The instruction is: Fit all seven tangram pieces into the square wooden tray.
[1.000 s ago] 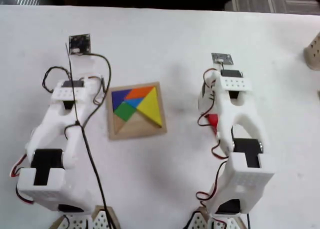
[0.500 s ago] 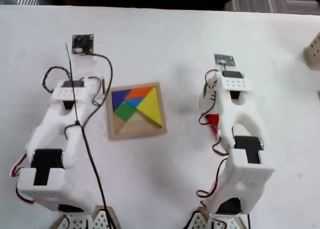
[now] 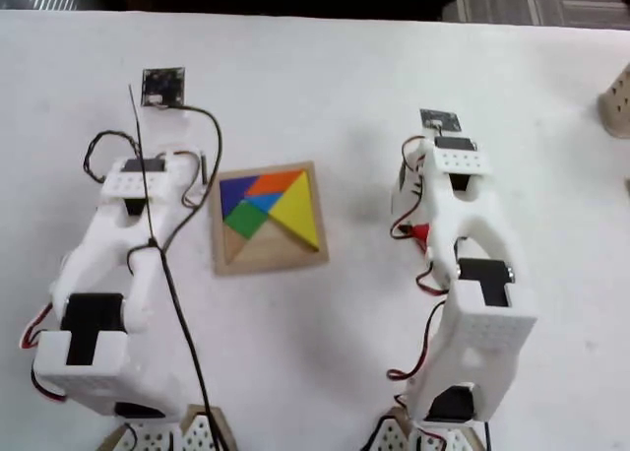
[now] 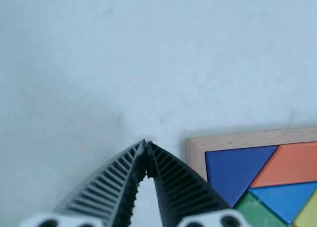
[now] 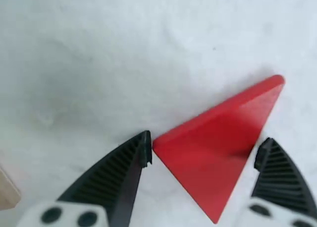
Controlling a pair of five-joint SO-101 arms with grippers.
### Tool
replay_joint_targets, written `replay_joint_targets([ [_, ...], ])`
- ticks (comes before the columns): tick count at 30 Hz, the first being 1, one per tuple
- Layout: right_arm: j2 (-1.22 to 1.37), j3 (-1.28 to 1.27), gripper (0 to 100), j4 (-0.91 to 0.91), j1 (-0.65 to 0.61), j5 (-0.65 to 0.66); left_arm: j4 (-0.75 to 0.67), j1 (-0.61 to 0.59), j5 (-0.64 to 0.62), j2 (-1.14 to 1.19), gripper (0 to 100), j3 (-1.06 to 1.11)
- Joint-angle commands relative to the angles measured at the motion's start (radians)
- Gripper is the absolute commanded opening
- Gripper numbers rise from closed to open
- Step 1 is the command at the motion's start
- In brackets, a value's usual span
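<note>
Red triangle [image 5: 218, 147] lies between the spread fingers of the right hand [image 5: 204, 150], long edge across them; left hand [image 4: 146, 152] closed, empty.

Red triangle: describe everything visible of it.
The red triangle is a flat, smooth, solid-red piece lying on the white table, apart from the tray. It sits between the open fingers of the right gripper; one fingertip is close to a corner, contact unclear.
</note>
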State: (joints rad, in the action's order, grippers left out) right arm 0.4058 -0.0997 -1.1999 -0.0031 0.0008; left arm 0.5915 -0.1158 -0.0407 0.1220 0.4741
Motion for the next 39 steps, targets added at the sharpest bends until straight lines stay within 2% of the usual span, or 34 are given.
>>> replay_joint_targets([
  [1,-0.008,0.040,32.6,0.002,0.001,-0.002,-0.011,-0.007,0.006,-0.007,2,-0.044],
  [7,-0.007,0.032,25.9,0.044,0.008,0.048,-0.011,-0.008,0.006,-0.007,2,-0.044],
  [21,0.025,0.034,25.4,0.036,0.053,0.055,-0.011,-0.008,0.006,-0.007,2,-0.044],
  [28,0.005,0.107,25.4,-0.087,0.045,0.055,-0.011,-0.008,0.006,-0.007,2,-0.044],
  [34,0.002,0.118,25.3,-0.093,0.050,0.055,-0.011,-0.008,0.006,-0.008,2,-0.044],
  [39,-0.005,0.121,20.0,-0.093,0.053,0.055,-0.011,-0.007,0.006,-0.010,2,-0.044],
])
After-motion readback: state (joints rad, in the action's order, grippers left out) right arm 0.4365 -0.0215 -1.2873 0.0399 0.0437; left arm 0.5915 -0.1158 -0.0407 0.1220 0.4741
